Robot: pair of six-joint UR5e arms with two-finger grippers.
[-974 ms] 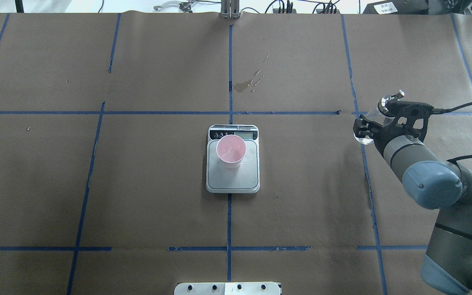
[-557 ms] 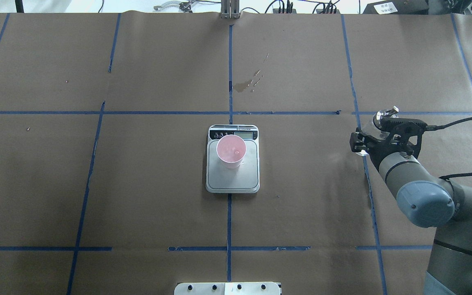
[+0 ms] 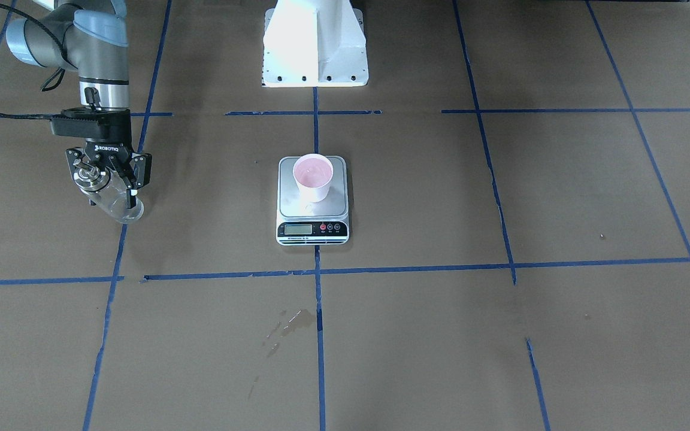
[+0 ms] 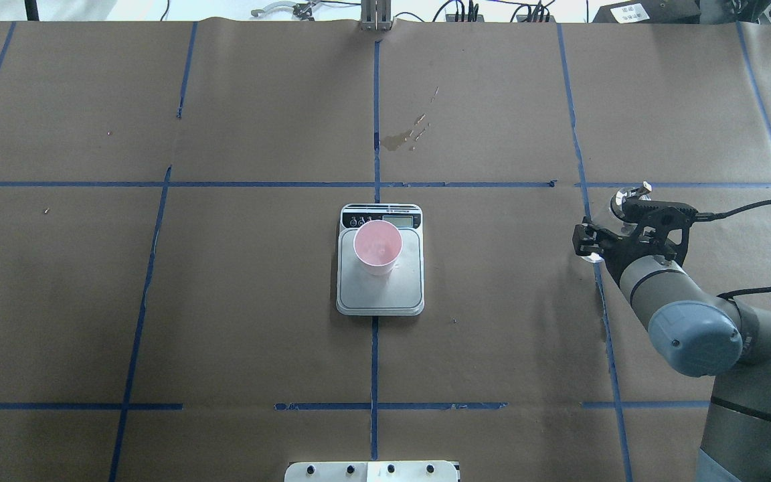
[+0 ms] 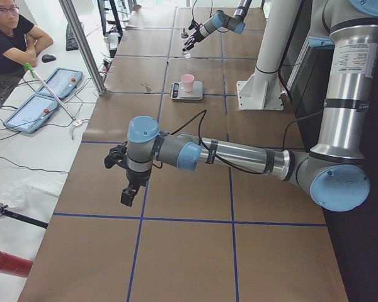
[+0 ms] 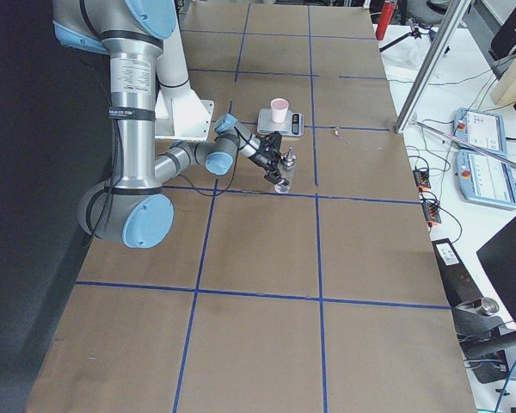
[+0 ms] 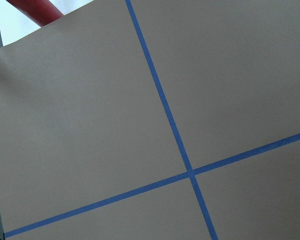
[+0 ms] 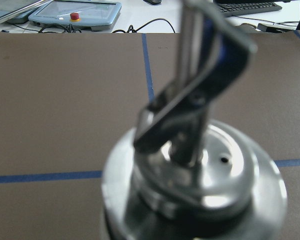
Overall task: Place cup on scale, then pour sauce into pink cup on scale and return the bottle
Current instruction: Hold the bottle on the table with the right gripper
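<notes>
The right gripper (image 3: 110, 188) is closed on the bottle (image 3: 120, 206), near its top. The long axis of the bottle is tilted well off upright, with the base down toward the table (image 3: 501, 335); if it touches, I cannot tell. The cup (image 3: 313, 176) stands on the scale (image 3: 312, 230), well apart toward the robot's left.
</notes>
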